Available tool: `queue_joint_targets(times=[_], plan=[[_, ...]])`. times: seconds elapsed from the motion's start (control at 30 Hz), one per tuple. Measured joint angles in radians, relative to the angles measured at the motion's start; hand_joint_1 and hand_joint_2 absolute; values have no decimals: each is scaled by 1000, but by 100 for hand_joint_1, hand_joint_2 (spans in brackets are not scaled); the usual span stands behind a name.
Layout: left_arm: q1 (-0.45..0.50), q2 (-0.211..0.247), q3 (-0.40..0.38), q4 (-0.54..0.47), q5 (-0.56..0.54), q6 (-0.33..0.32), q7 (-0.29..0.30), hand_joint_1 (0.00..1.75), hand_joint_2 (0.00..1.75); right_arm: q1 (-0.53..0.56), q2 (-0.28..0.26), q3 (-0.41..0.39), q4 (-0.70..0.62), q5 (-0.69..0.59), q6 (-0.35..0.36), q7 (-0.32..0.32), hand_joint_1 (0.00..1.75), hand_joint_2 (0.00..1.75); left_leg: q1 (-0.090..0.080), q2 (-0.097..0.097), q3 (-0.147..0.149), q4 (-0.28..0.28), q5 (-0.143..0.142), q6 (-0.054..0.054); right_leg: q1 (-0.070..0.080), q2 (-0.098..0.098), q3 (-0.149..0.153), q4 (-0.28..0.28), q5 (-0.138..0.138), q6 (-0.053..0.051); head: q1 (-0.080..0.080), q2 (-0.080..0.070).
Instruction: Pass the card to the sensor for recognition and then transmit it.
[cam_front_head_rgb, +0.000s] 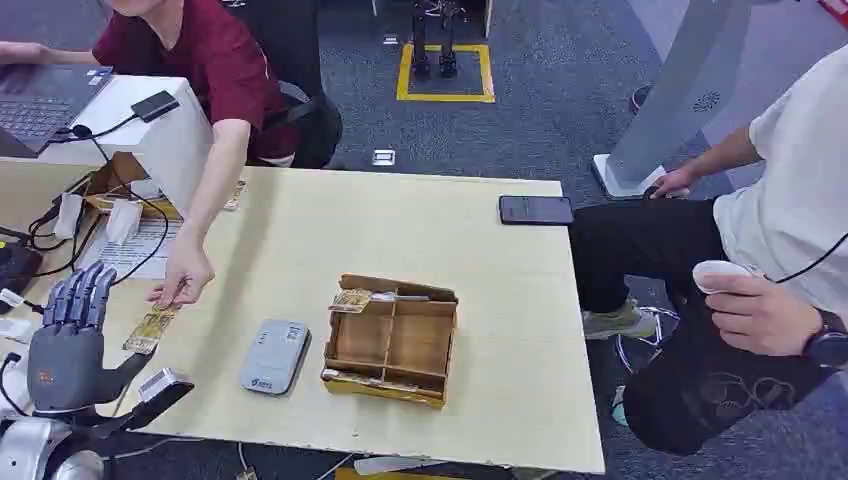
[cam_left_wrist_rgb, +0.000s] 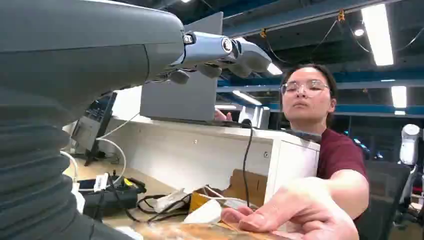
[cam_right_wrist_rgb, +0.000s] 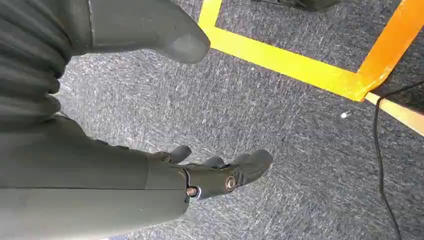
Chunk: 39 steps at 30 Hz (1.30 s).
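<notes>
Left hand (cam_front_head_rgb: 70, 335) raised lower left, fingers spread, nothing held | right hand (cam_right_wrist_rgb: 210, 175) hung over carpet, empty | card (cam_front_head_rgb: 150, 328) held by person's hand (cam_front_head_rgb: 183, 278) above surface (cam_front_head_rgb: 500, 330) | sensor (cam_front_head_rgb: 274, 355) label possibly printed, unreadable

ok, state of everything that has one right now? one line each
left hand: open, raised beside the card, holding nothing
right hand: open, hanging over the grey carpet
gold patterned card: held above the table, a person's hand on its far end
grey card sensor: flat on the table, nothing on it
cardboard divided tray: holds one card at its back edge
black phone: screen dark
</notes>
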<state>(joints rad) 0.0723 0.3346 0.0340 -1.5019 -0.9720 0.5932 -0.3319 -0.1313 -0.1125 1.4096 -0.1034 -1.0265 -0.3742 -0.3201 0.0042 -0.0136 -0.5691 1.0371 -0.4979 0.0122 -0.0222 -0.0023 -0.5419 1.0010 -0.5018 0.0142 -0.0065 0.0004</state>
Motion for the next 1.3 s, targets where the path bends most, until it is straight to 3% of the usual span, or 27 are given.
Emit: queue_joint_targets(times=[0.63,0.83,0.97,1.3], plan=[[1,0,0,1,63,-11,-36,175,175,-1,0,15,0,-15,-7,-1,0,175,0,0,0,0,0,0,0,0,0,0,0,0,0,0],[2,0,0,1,115,-27,-75,175,175,-1,0,22,0,-25,-10,-1,0,175,0,0,0,0,0,0,0,0,0,0,0,0,0,0],[2,-5,0,1,206,-84,-85,175,175,-1,0,24,0,-36,-11,-1,0,175,0,0,0,0,0,0,0,0,0,0,0,0,0,0],[2,-20,0,1,218,-98,-87,175,175,-1,0,25,0,-39,-11,-1,0,175,0,0,0,0,0,0,0,0,0,0,0,0,0,0]])
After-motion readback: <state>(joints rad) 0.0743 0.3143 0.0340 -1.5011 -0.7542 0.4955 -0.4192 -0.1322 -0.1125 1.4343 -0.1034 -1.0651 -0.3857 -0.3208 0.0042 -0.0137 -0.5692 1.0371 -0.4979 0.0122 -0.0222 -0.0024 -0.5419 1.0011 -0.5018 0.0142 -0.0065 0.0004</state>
